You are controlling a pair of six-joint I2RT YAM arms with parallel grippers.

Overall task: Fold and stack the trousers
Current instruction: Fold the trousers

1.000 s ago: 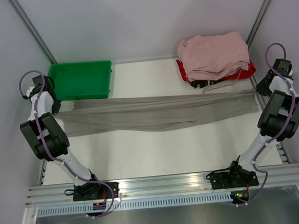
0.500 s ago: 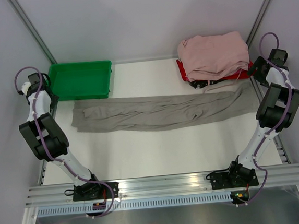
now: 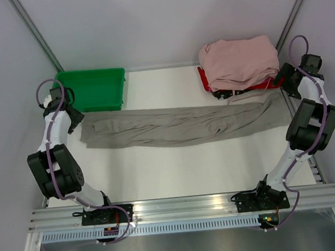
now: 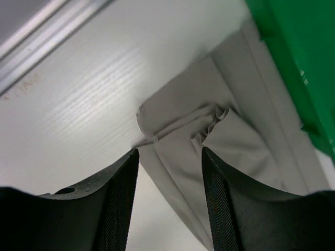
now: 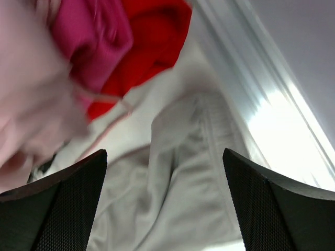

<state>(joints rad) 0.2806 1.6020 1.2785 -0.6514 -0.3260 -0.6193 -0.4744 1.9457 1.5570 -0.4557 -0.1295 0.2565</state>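
The trousers lie stretched out flat across the far half of the desk, reaching nearly from one side rail to the other. One end sits just beside the green tray, the other just beside the pink garment pile. Expect thin, light, limp cloth: it will likely sag between two holds, drag and wrinkle on the desk, and slip out of a shallow pinch, so bite into a doubled edge or hem. Your left tool hovers over the bunched left end, fingers spread with nothing between them. Your right tool hangs over the right end, spread wide and empty too. Take hold at the end corners. Your open room is the near half of the desk; the tray wall, the pile and the side rails crowd both ends
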